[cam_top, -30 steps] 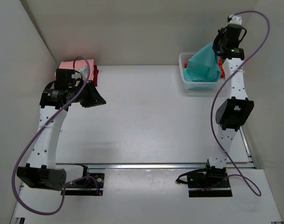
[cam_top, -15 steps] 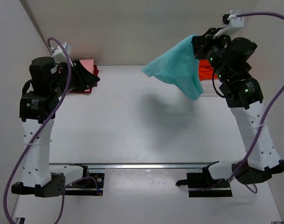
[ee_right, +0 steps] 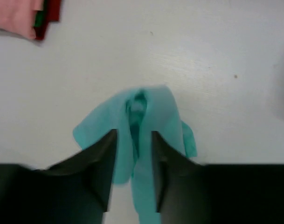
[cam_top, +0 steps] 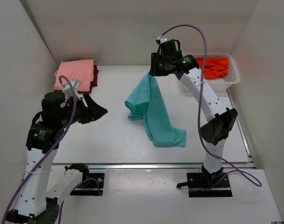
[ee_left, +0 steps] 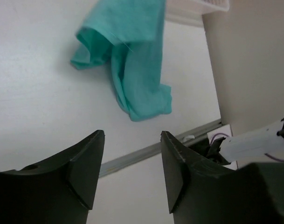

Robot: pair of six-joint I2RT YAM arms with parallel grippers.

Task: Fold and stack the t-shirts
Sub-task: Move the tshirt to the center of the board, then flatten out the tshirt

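The left gripper (ee_left: 132,140) fills the bottom of the frame, its two dark fingers (ee_left: 86,163) spread apart with nothing between them. Beyond them a teal t-shirt (ee_left: 132,60) comes down from the top edge in loose folds, its lower end bunched on the white table (ee_left: 34,102), one flap curling out to the left. At the top right shows a corner of a white basket (ee_left: 197,5) beside a beige wall (ee_left: 249,60), and lower right a metal rail (ee_left: 146,151) runs along the table edge near a white arm segment (ee_left: 253,140) and a purple cable (ee_left: 218,137).
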